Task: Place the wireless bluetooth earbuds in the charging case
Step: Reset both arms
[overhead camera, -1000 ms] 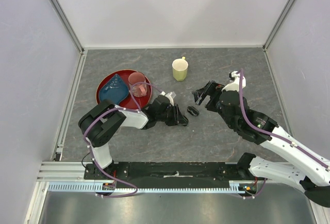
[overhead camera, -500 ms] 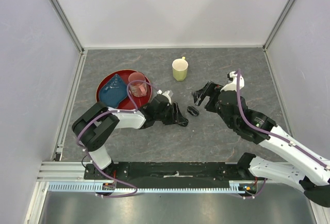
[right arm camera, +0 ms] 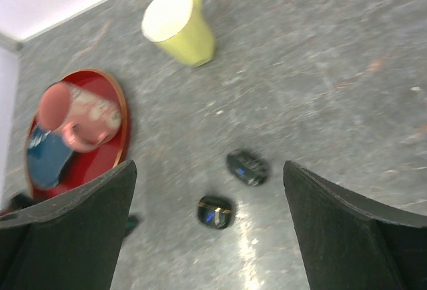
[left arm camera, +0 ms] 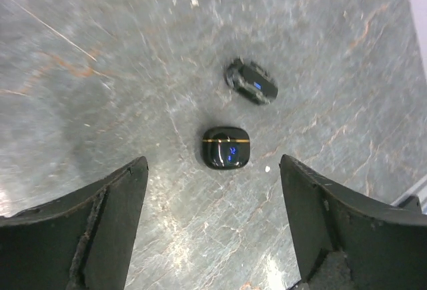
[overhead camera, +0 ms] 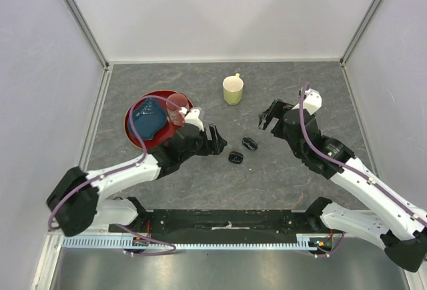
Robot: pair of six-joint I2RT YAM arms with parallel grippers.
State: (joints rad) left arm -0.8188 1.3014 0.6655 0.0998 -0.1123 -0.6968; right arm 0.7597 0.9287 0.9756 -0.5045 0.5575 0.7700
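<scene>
Drawn off toward 11 o'clock since a second ago, the left gripper [overhead camera: 219,139] no longer covers its former spot, and a square case [overhead camera: 235,157] now lies bare there. The right gripper [overhead camera: 268,114] has also backed away a little, toward 3 o'clock.

Nearest the bases is the square case, shut, with a gold seam and small blue lights. In the top view it sits between 4 and 5 o'clock from the left gripper and close to it. From the left wrist it is dead ahead at 12 o'clock, centred in the gap, with its seam running 9 to 3 across that gap. The left fingers are spread wide and hold nothing. This arm is clearly the nearer one to this case.

Just beyond, at about 1 o'clock from the square case and apart from it, lies an oval case [overhead camera: 249,143]. It is also shut, and in the left wrist view its long axis runs roughly 10 to 4. It sits at 7 o'clock from the right gripper, whose fingers are likewise wide apart and empty. Either arm looks about equally near it.

No loose earbuds show on the table [overhead camera: 200,90], and I cannot tell whether any sit inside the shut cases. My guess is that a lid must come up before anything goes in.

Farther off, the yellow mug [overhead camera: 233,91] stands at 12 o'clock and the red plate [overhead camera: 128,125] at 10.
</scene>
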